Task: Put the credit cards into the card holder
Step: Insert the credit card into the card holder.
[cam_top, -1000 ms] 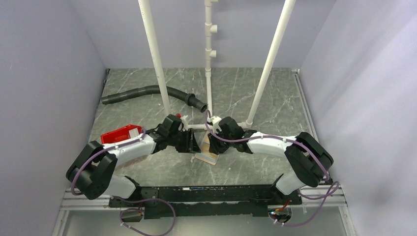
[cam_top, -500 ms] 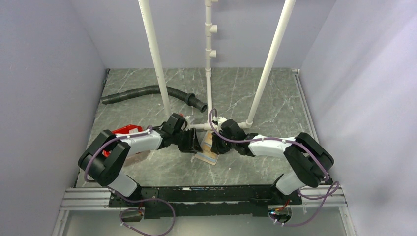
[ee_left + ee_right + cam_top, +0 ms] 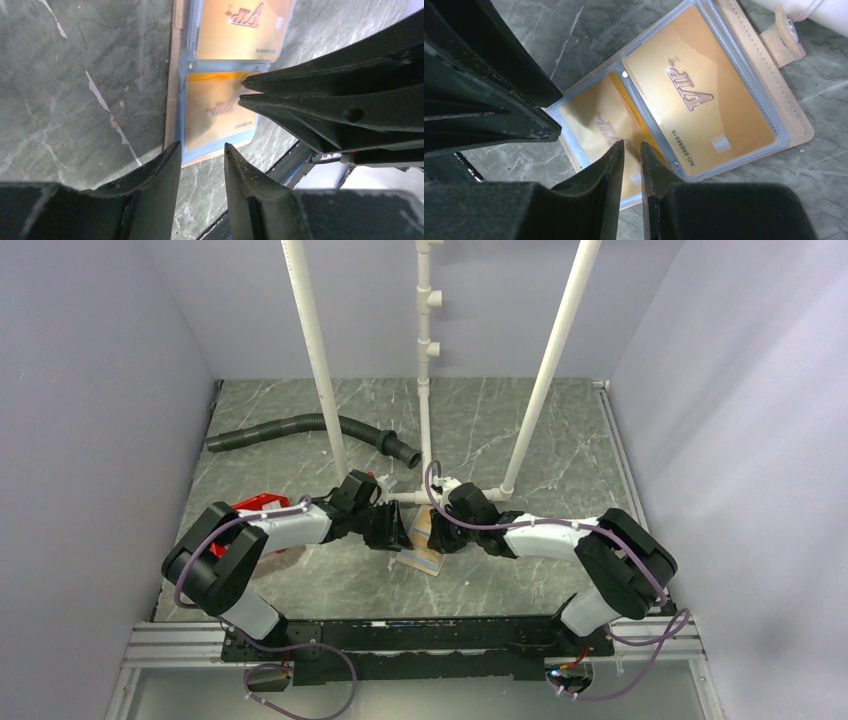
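The card holder (image 3: 424, 558) lies open on the marble table, tan with blue-edged clear sleeves (image 3: 744, 75) and a snap tab (image 3: 786, 32). One gold credit card marked VIP (image 3: 699, 100) sits in one sleeve (image 3: 240, 25). A second gold card (image 3: 599, 125) lies in the other sleeve (image 3: 220, 110). My right gripper (image 3: 631, 146) hovers over this second card with its tips close to it. Its jaws stand a narrow gap apart with nothing between them. My left gripper (image 3: 201, 146) is open over the holder's edge, holding nothing. Both grippers meet at the holder (image 3: 395, 530) (image 3: 437, 533).
A red bin (image 3: 252, 506) sits at the left, half hidden behind the left arm. A black corrugated hose (image 3: 300, 425) lies at the back left. White pipes (image 3: 428, 410) stand just behind the holder, with a base bar (image 3: 804, 10) by the snap tab.
The left arm's elbow rose and swung over the red bin, and its gripper shifted a little toward the holder. The right gripper's jaws narrowed. The holder has not moved.
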Action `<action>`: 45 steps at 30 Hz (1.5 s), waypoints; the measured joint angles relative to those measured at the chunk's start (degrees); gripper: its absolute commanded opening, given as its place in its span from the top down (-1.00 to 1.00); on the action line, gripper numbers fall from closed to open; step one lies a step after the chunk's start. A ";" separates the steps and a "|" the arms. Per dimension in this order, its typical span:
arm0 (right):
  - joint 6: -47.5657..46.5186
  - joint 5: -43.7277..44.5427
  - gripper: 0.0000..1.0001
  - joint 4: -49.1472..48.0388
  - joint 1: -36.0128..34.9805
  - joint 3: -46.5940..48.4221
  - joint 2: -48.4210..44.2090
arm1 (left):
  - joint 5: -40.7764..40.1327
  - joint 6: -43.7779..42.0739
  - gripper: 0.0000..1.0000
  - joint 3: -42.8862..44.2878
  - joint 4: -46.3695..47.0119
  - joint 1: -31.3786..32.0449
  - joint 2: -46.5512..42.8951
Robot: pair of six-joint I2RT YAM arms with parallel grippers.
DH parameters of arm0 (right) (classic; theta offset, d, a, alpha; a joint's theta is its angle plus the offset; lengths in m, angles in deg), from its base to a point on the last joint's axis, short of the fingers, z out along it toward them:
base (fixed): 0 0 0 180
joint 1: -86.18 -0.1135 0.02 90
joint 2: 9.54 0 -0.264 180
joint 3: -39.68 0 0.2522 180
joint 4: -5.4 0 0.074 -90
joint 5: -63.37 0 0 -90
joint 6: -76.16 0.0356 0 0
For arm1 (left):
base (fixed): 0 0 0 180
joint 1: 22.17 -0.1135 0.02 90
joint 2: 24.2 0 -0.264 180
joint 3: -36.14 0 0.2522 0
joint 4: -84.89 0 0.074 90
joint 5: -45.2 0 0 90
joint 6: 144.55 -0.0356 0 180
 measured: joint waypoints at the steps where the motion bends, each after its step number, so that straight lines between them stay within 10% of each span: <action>1: 0.02 0.00 0.58 -0.13 0.00 0.00 0.04 | 0.00 0.00 0.16 0.00 -0.11 0.00 -0.37; 25: -6.88 -1.20 -0.17 -0.24 0.00 -3.93 -7.58 | 2.05 -0.22 1.00 2.71 -1.92 -0.04 -1.03; 34: -18.01 1.07 -0.47 1.68 -0.57 -5.16 -20.83 | 2.58 -0.74 0.50 3.13 -4.33 -0.04 -1.03; 45: 19.37 1.79 -0.10 3.43 5.16 -11.93 -22.23 | 4.28 -3.34 0.34 4.11 -4.63 -0.02 1.51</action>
